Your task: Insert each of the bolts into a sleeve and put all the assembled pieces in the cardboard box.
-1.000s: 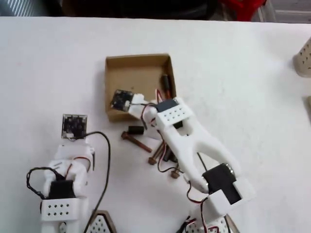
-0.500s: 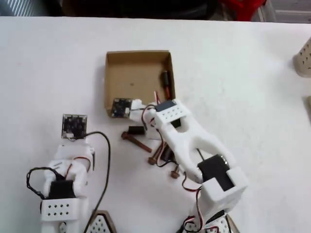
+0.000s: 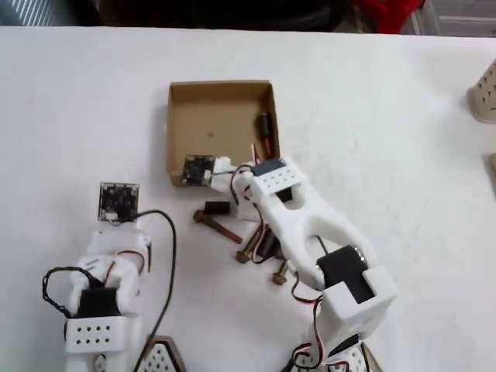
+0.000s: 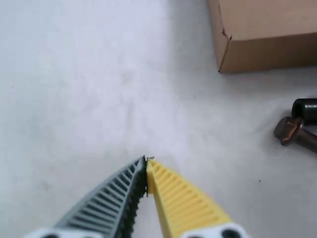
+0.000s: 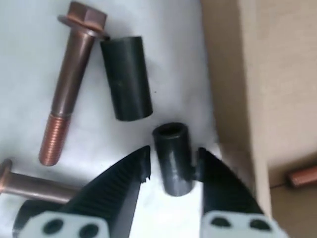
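Observation:
In the right wrist view my right gripper (image 5: pixel 173 166) is open, its fingers close on either side of a black sleeve (image 5: pixel 171 148) lying on the table beside the cardboard box (image 5: pixel 247 74). A second sleeve (image 5: pixel 126 77) and a copper bolt (image 5: pixel 72 79) lie just beyond it, and another bolt (image 5: pixel 25 181) lies off to one side. From above, the box (image 3: pixel 221 128) holds one assembled piece (image 3: pixel 265 132) by its right wall. My left gripper (image 4: pixel 146 171) is shut and empty over bare table, short of the box corner (image 4: pixel 233 44).
The right arm (image 3: pixel 294 221) lies across the loose bolts (image 3: pixel 248 249) in front of the box. The left arm (image 3: pixel 101 310) sits at the front left. A pale perforated object (image 3: pixel 484 93) stands at the right edge. White table lies open behind and left of the box.
The right arm has drawn back slightly at the box's front edge toward the loose parts. The box has shifted slightly. The left arm has stayed still.

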Robot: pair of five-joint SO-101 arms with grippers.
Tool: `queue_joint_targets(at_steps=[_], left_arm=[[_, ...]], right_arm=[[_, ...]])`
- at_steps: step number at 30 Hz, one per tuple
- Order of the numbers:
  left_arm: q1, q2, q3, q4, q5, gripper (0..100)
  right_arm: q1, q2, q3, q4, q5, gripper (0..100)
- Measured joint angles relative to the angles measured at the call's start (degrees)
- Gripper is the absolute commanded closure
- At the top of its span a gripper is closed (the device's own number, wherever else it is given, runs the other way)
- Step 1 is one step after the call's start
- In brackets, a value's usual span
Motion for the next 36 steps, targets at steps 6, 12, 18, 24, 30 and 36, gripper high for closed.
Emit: queue_joint_targets(at_steps=[6, 12, 18, 24, 30, 36], left_arm=[[0.0, 0.0, 0.0, 0.0, 0.0, 98], [0.0, 0.0, 0.0, 0.0, 0.0, 98], [0.0, 0.0, 0.0, 0.0, 0.0, 98], [0.0, 0.0, 0.0, 0.0, 0.0, 98], [0.0, 0.0, 0.0, 0.0, 0.0, 98], [0.0, 0.0, 0.0, 0.0, 0.0, 97]], right_arm=[[0.1, 0.0, 0.0, -0.2, 0.0, 88.4], [0.1, 0.0, 0.0, -0.2, 0.0, 98.1], [-0.1, 0.0, 0.0, -0.4, 0.0, 98.1], [-0.1, 0.0, 0.0, -0.5, -9.3, 98.1], [0.9, -3.4, 0.0, 3.5, -29.9, 98.1], [4.1, -8.3, 0.0, 11.5, -45.3, 98.1]])
